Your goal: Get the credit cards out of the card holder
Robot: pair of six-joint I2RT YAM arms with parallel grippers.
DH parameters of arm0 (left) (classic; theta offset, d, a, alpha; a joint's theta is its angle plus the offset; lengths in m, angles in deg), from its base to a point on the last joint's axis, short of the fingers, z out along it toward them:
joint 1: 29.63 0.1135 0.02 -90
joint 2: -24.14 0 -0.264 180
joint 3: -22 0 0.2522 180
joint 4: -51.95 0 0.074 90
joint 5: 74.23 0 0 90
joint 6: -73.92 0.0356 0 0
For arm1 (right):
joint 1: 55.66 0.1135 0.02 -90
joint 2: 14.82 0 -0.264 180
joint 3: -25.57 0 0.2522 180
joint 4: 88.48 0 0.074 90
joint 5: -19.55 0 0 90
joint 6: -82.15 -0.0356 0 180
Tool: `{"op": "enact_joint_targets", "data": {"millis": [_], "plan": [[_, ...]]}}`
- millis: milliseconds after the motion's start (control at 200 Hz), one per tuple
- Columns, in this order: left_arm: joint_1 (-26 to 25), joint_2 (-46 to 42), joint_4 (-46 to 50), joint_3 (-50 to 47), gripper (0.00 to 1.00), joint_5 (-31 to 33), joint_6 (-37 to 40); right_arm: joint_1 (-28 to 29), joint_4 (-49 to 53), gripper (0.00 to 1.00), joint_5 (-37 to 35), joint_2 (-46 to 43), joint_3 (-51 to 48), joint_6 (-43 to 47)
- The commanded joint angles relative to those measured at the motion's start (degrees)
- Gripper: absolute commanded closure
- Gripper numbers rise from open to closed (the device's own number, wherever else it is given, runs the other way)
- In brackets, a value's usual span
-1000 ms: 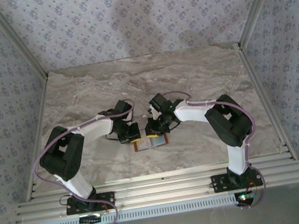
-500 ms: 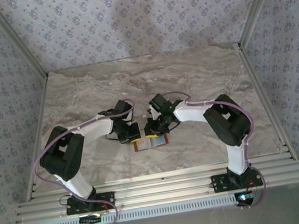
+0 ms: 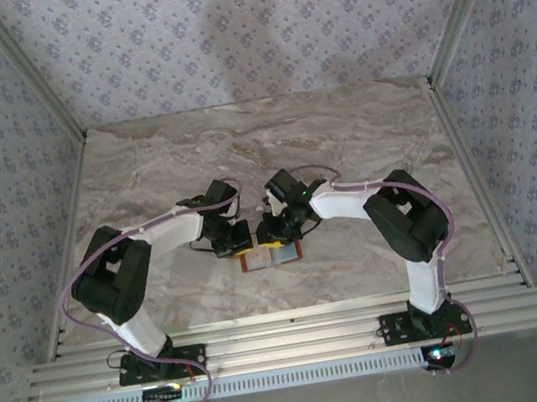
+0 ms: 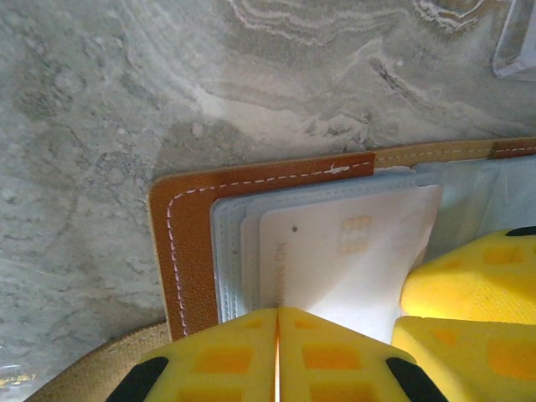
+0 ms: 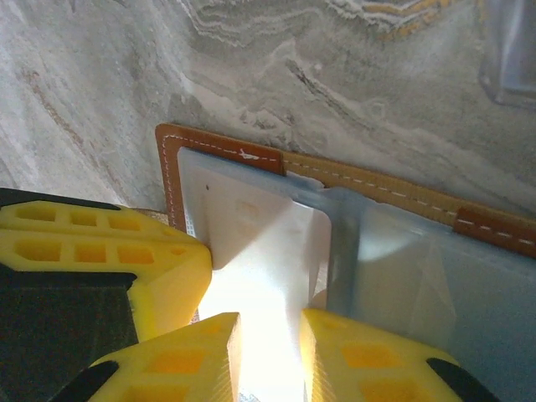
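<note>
Toward the near middle of the marble desk (image 3: pixel 360 137), the tan leather card holder (image 3: pixel 270 257) lies opened flat, with both arms reaching inward to it. On the left gripper (image 4: pixel 277 352), the yellow fingers are clenched together, pads meeting along a thin seam, and the tips are set down at the middle of the holder's left half, over the white card (image 4: pixel 335 251). That card bears a chip mark and sits in the pale grey-blue pocket (image 4: pixel 228 251), inside the brown stitched border. On the right gripper (image 5: pixel 268 356), the fingers stand parted by a narrow gap, tips down at the same white card, whose bright face shows through the gap; a pinch on it cannot be confirmed. The two grippers stand just beside each other over the holder. The holder's right panel (image 5: pixel 410 276) is grey-blue and lies flat. A clear plastic item (image 4: pixel 515 42) lies on the desk beyond the holder; its identity cannot be told.
</note>
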Motion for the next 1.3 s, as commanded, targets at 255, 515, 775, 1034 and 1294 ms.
{"op": "enact_joint_targets", "data": {"millis": [255, 515, 775, 1034, 1294], "plan": [[-0.5, -0.2, 2.9, -0.1, 0.90, 2.0, 0.5, 0.8, 10.6, 0.72, -7.2, -1.5, 1.8, 2.0], [-0.5, -0.3, 3.4, 0.3, 0.90, 2.5, 0.6, 0.9, 11.7, 0.69, -7.9, -3.4, 2.6, 2.2], [-0.8, -1.6, 4.6, 3.0, 0.90, 1.6, 0.8, -0.3, 7.1, 0.69, -3.8, -5.6, 0.4, 0.3], [-2.1, 0.5, 3.9, 3.7, 0.90, 0.2, 1.0, -1.0, 7.0, 0.71, -3.7, -3.8, -0.3, 1.5], [-2.1, 2.6, 4.2, 2.9, 0.90, 1.3, 1.5, -1.0, 7.2, 0.72, -3.9, -1.5, -0.5, 2.4]]}}
